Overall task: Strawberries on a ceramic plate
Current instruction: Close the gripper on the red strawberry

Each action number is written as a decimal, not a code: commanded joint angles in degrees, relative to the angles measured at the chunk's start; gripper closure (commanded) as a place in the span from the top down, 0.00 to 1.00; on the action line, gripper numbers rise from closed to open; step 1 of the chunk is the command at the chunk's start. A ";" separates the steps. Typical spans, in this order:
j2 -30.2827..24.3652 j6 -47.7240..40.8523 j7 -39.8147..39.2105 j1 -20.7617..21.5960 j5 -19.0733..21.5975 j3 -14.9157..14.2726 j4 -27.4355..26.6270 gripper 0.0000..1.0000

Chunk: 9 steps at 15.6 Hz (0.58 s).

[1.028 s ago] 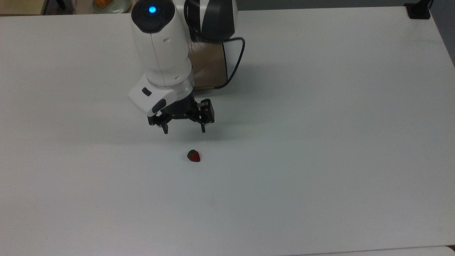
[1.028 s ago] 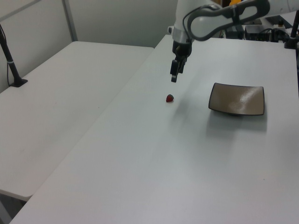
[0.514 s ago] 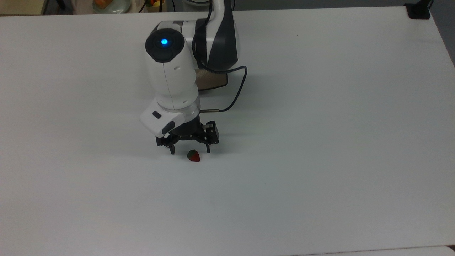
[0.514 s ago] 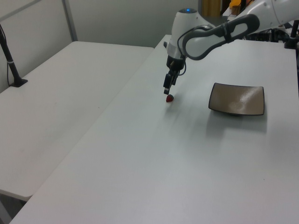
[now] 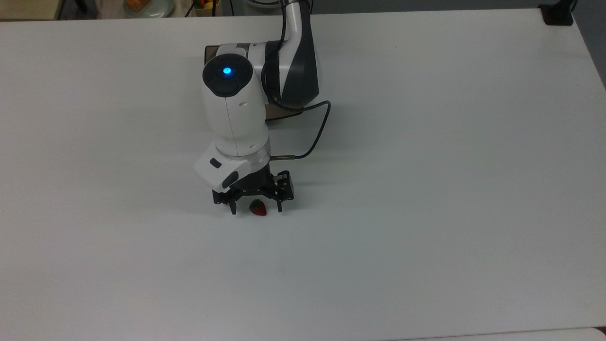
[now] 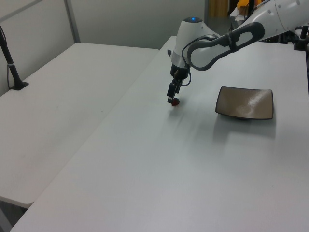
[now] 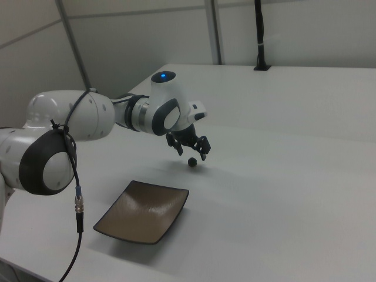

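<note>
Pick-up step: in the top view's lower middle, the gripper [image 5: 255, 209] hangs low over the desk [image 5: 426, 189], jaws released and straddling the strawberry [image 5: 258, 207]. Next, I judge, clench and carry it to the plate [image 6: 245, 102], at the left view's right.

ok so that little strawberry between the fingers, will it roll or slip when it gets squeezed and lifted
The strawberry is tiny beside the end effector, so it is probably very light. Its tapered, rounded body lies on its side on the smooth table, so an off-centre squeeze could nudge or roll it. The open fingers straddle it closely, which likely limits how far it can slide.
</note>
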 commanded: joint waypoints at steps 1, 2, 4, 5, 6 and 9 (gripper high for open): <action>-0.34 1.15 -0.03 -0.20 -1.55 0.47 -1.36 0.87; -0.34 1.15 -0.03 -0.11 -1.64 0.47 -1.63 0.83; -0.34 1.15 -0.20 -0.11 -1.64 0.47 -1.63 0.71; -0.34 1.15 -0.64 -0.11 -1.64 0.47 -1.63 0.65; -0.34 1.06 -1.08 -0.20 -1.64 0.64 -1.71 0.60; -0.34 1.06 -1.78 -0.20 -2.34 0.82 -1.80 0.42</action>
